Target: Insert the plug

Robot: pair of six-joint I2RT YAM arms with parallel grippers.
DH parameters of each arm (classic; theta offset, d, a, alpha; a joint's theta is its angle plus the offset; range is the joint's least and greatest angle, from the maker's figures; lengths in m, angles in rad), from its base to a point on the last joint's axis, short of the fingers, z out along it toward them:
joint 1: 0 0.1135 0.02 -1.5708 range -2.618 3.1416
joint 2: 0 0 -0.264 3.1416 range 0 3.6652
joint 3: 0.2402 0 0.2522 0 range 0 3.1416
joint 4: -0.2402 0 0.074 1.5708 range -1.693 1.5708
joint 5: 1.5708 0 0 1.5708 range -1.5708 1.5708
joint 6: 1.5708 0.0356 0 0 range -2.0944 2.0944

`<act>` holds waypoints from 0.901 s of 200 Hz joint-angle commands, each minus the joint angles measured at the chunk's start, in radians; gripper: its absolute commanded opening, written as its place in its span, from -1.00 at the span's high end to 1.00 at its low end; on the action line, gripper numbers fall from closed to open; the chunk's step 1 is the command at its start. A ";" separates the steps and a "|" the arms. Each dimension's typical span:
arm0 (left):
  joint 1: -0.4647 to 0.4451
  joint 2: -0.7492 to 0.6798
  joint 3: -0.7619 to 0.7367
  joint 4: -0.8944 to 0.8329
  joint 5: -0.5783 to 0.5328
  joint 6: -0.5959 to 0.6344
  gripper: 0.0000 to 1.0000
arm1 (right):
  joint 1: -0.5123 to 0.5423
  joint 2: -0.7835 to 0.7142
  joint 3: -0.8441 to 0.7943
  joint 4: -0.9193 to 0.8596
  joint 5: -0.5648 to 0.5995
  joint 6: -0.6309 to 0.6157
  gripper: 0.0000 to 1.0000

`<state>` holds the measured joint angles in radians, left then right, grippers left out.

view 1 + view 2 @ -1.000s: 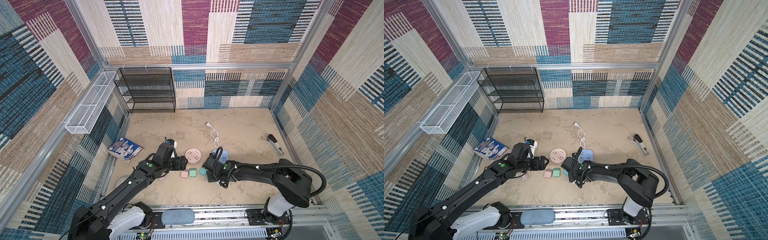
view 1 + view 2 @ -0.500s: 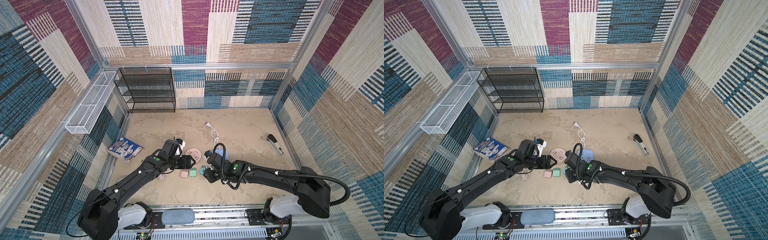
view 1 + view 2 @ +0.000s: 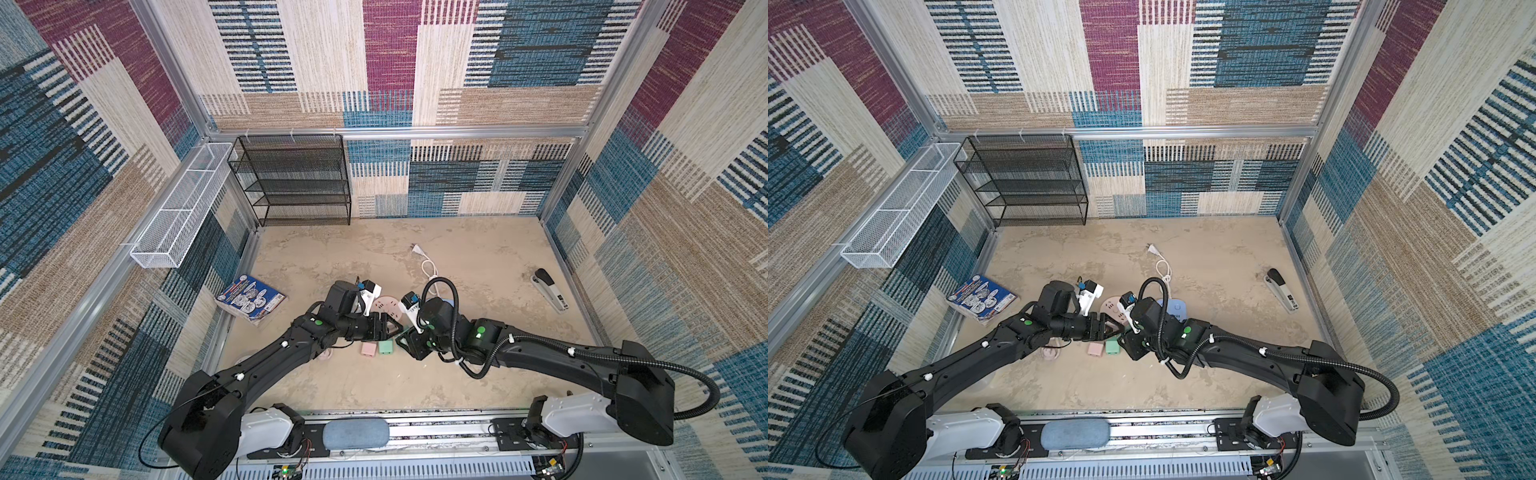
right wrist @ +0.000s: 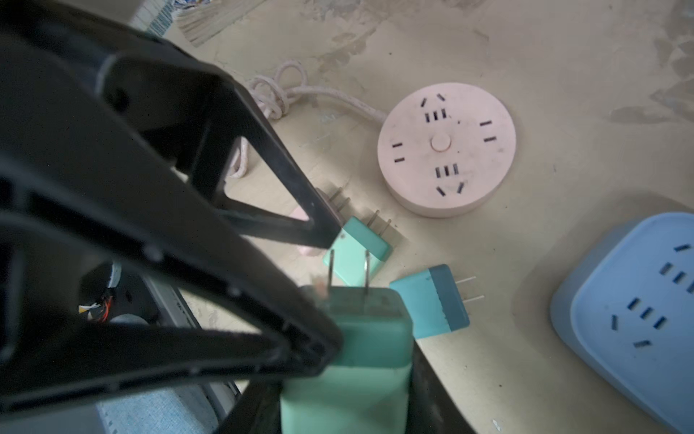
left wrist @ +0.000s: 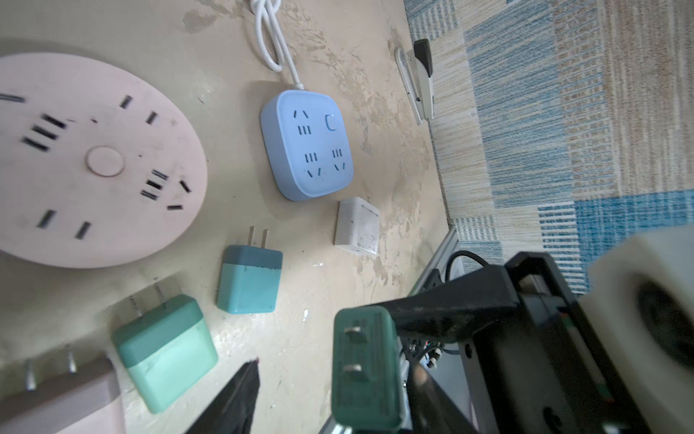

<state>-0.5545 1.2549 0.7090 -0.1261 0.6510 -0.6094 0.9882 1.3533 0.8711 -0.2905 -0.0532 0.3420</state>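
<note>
Right pincer (image 4: 349, 407) — boxy green plug (image 4: 362, 327)

Green plug (image 4: 368, 330) is smooth matt plastic; tabletop (image 4: 525, 56) rough, stained

Pink socket (image 4: 447, 150), pale blue socket (image 5: 306, 144), two-tone green plug (image 4: 368, 338), walls (image 3: 390, 62) — blue, maroon, beige striped patches

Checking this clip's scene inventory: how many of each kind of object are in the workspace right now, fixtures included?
Pronged plug adapters: 4 (pink adapter, mint adapter, teal adapter, dark green adapter in the right gripper)
White cube, prongs unseen: 1
Socket hubs: 2 (round pink hub, square blue hub)
Stapler: 1
Book: 1
Black mesh rack: 1
White wire basket: 1
Total: 11
</note>
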 commanded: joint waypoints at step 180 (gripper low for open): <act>0.003 0.013 -0.020 0.106 0.070 -0.077 1.00 | -0.011 0.047 0.053 0.115 0.025 -0.061 -0.42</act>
<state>-0.5522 1.2675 0.6899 -0.0376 0.6968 -0.6731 0.9863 1.4063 0.9287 -0.2939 -0.0605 0.2909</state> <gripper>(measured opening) 0.297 0.533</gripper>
